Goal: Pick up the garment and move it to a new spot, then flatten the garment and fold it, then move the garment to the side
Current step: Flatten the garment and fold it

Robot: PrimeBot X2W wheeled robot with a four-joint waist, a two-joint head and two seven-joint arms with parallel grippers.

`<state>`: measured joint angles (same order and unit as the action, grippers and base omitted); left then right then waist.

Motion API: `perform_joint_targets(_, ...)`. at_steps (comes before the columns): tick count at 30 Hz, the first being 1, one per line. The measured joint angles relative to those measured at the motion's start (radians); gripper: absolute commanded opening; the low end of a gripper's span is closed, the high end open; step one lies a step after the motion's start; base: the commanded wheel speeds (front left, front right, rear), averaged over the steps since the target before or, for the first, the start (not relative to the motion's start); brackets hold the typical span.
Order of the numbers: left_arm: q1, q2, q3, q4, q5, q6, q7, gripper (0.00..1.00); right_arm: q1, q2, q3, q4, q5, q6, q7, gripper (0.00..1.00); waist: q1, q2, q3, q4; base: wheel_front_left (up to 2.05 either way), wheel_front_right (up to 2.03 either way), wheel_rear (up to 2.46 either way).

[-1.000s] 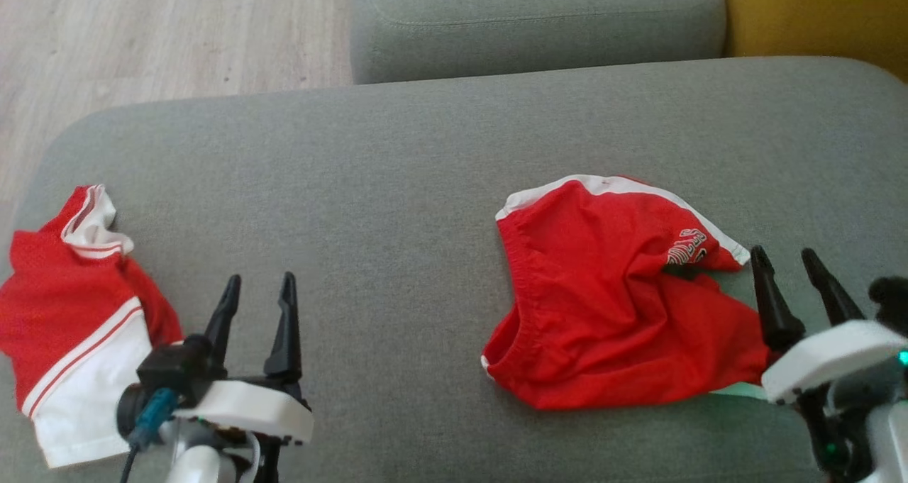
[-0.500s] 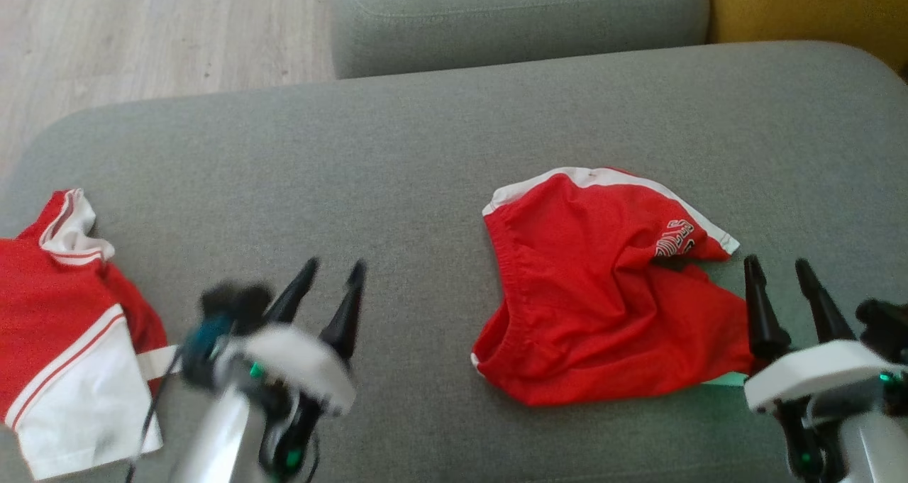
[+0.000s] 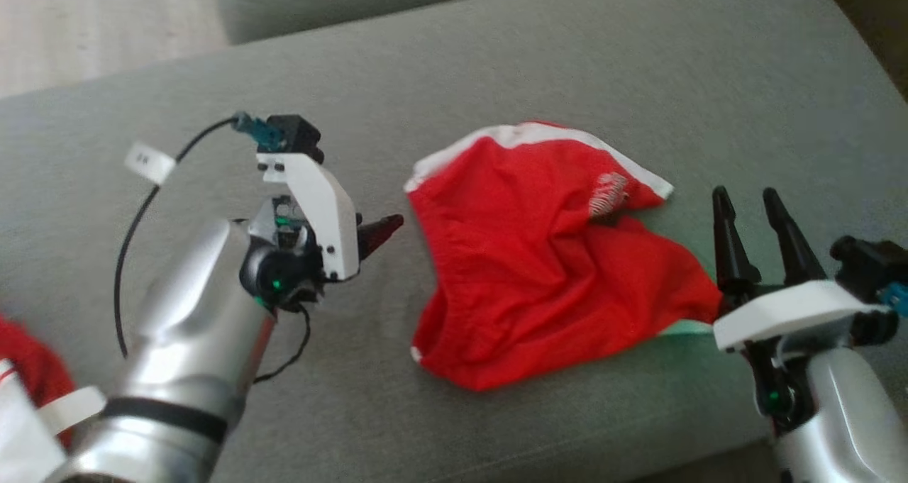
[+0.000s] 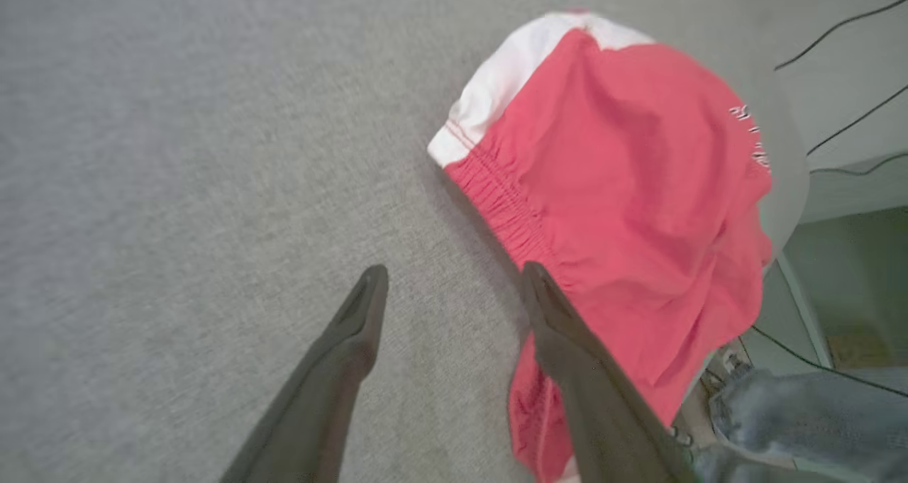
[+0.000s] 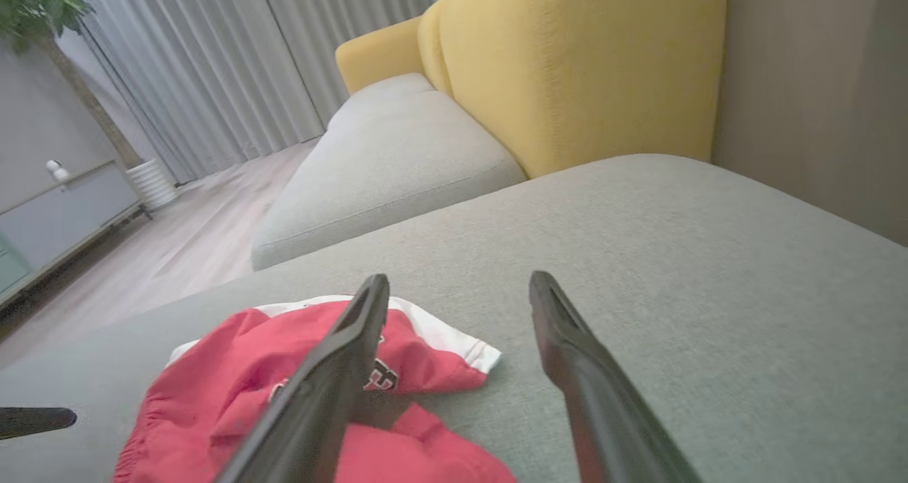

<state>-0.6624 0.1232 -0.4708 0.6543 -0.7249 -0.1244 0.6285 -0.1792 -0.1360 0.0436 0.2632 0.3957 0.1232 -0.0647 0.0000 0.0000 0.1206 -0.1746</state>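
Note:
The garment (image 3: 539, 256), red shorts with white trim and a printed logo, lies crumpled on the grey sofa cushion (image 3: 496, 57). My left gripper (image 3: 379, 231) points right at the shorts' elastic waistband. In the left wrist view it (image 4: 455, 274) is open, its right finger at the waistband edge of the garment (image 4: 624, 171), with nothing between the fingers. My right gripper (image 3: 745, 196) stands open just off the shorts' right corner, holding nothing. In the right wrist view it (image 5: 460, 281) points over the bare cushion, with the garment (image 5: 234, 376) at the lower left.
Another red and white garment (image 3: 21, 391) lies at the cushion's left end, partly behind my left forearm. A black cable with a white tag (image 3: 149, 162) loops off the left wrist. A second grey cushion (image 5: 383, 150) and a yellow backrest (image 5: 567, 64) lie beyond. Wooden floor (image 3: 71, 22) lies at the far left.
The head camera has turned, shifting the whole picture. My left arm has swung forward and to the right, up to the shorts' waistband. The right gripper stays beside the shorts, still open.

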Motion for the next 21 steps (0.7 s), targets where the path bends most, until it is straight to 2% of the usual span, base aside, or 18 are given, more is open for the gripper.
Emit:
perform_joint_targets(5, -0.096, -0.004, -0.012, 0.142, -0.063, 0.0, 0.112, 1.0, -0.044, 0.0, 0.035, 0.034, 0.02, 0.0, -0.025, 1.0, 0.0, 0.0, 0.052, -0.079, 0.0, 0.0, 0.0)
perform_joint_targets(11, -0.167, -0.033, -0.008, 0.287, -0.09, -0.001, 0.132, 1.0, -0.086, 0.002, 0.086, 0.079, 0.047, 0.0, -0.06, 1.0, 0.0, 0.0, 0.101, -0.164, 0.0, 0.0, 0.0)
perform_joint_targets(12, -0.177, -0.036, -0.004, 0.299, -0.101, -0.006, 0.133, 0.87, -0.089, 0.002, 0.091, 0.086, 0.05, 0.0, -0.061, 1.0, 0.0, 0.0, 0.105, -0.172, 0.0, 0.0, 0.0)
perform_joint_targets(13, -0.187, -0.037, -0.002, 0.311, -0.113, -0.007, 0.132, 0.44, -0.091, 0.002, 0.092, 0.093, 0.054, 0.0, -0.067, 1.0, 0.0, 0.0, 0.108, -0.177, 0.0, 0.0, 0.0)
perform_joint_targets(14, -0.193, -0.04, 0.001, 0.32, -0.124, -0.007, 0.13, 0.09, -0.094, 0.001, 0.094, 0.099, 0.057, 0.0, -0.071, 1.0, 0.0, 0.0, 0.109, -0.18, 0.0, 0.0, 0.0)
perform_joint_targets(15, -0.195, -0.044, 0.002, 0.326, -0.135, -0.006, 0.126, 0.0, -0.096, 0.0, 0.094, 0.105, 0.06, 0.0, -0.076, 1.0, 0.0001, 0.0, 0.107, -0.18, 0.0, 0.0, 0.0)
perform_joint_targets(21, -0.209, -0.056, 0.036, 0.351, -0.186, -0.006, 0.07, 0.0, -0.096, -0.006, 0.092, 0.123, 0.061, 0.0, -0.081, 1.0, 0.0, 0.0, 0.086, -0.156, 0.0, 0.0, 0.0)
